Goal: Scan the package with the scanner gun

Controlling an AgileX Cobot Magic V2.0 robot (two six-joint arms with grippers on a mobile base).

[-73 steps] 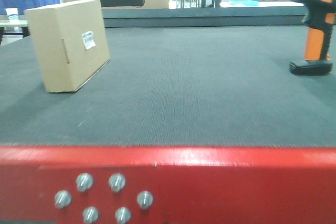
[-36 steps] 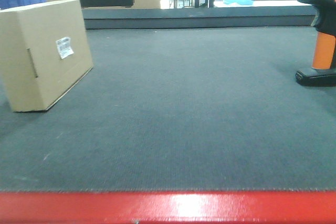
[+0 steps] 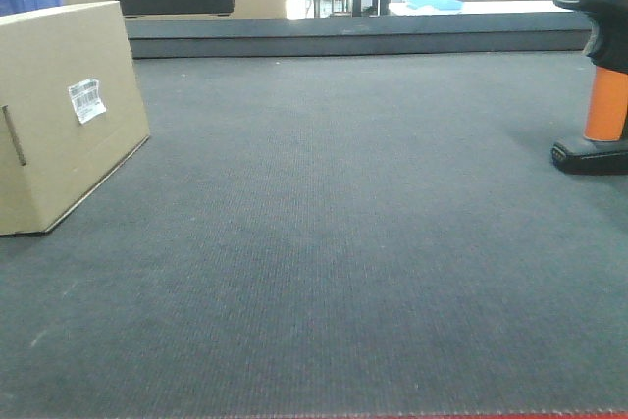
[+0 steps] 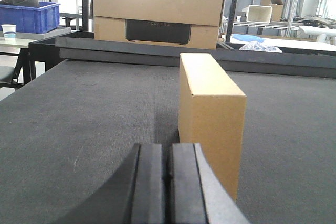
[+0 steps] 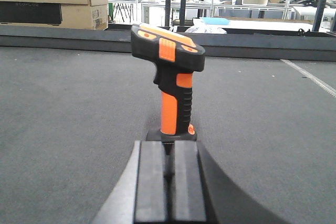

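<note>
Orange-handled scanner gun [image 5: 170,87] stands upright straight ahead of right gripper [image 5: 169,156], nearer arm; package [image 4: 210,119] ahead of left gripper [image 4: 168,158], slightly right. Both claws clenched, empty.

Closed left end effector [image 4: 168,156], closed right end effector [image 5: 169,153], both held level, empty
</note>
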